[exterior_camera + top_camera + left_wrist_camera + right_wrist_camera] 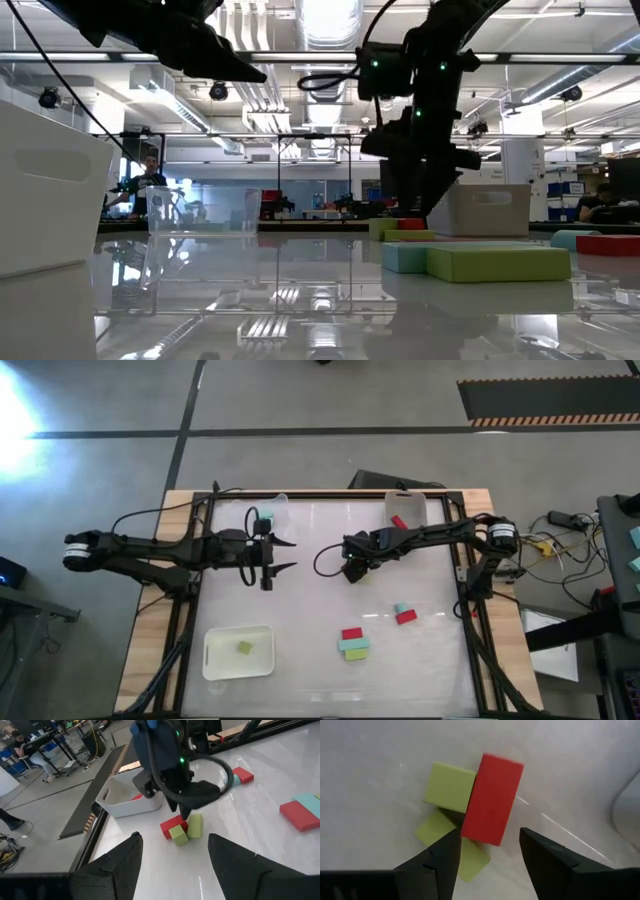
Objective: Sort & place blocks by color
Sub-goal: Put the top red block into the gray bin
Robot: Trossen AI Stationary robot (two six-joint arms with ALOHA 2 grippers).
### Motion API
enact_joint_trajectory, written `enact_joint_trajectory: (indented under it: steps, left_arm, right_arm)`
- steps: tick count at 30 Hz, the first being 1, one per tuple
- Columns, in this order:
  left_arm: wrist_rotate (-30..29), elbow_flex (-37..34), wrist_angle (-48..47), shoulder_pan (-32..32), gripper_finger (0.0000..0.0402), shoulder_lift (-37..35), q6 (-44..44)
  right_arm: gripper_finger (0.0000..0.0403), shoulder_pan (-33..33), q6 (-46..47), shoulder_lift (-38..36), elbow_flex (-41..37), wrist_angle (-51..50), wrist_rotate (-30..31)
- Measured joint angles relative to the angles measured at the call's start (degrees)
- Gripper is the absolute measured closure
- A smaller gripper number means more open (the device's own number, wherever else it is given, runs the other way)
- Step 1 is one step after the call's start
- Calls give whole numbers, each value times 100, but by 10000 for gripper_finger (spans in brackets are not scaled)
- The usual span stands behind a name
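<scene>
**Ana:** Hovering over the middle of the desk, the right gripper [487,851] had its fingers partly apart with nothing between them. Directly below lay a red block [492,800] pressed against two yellow-green blocks [449,787].

**Ben:** And the left gripper [283,555]?

**Ana:** It waited over the desk's left-centre, fingers wide and empty, pointed toward the right arm's work.

**Ben:** Where did the other blocks lie?

**Ana:** One yellow-green block [244,647] sat in the white tray [212,667] near the front-left corner. A red block [399,521] rested in the white bin [390,503] at the back edge, right of centre. Toward the front edge, a red, teal and green cluster [353,644] lay together, and a teal-and-red pair [403,613] sat nearer the right edge. A clear container [276,506] stood at the back edge, left of centre.

**Ben:** What looked risky?

**Ana:** The three blocks under the right gripper touched each other. If the fingers closed on the red one, a fingertip would likely catch a green neighbour, either dragging it along or wedging the grip crooked. A skewed hold could let the block slip during the carry to the bin. Landing a finger on top of a block instead of beside it could also shove the cluster apart.
</scene>
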Motion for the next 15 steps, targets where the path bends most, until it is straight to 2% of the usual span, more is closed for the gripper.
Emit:
enact_joint_trajectory:
  steps: [9,15]
  left_arm:
    - [0,0,0,0,192,0,0]
    - [0,0,0,0,192,0,0]
  right_arm:
    - [211,-2,33,234,0,41,7]
    - [212,-2,44,235,0,73,305]
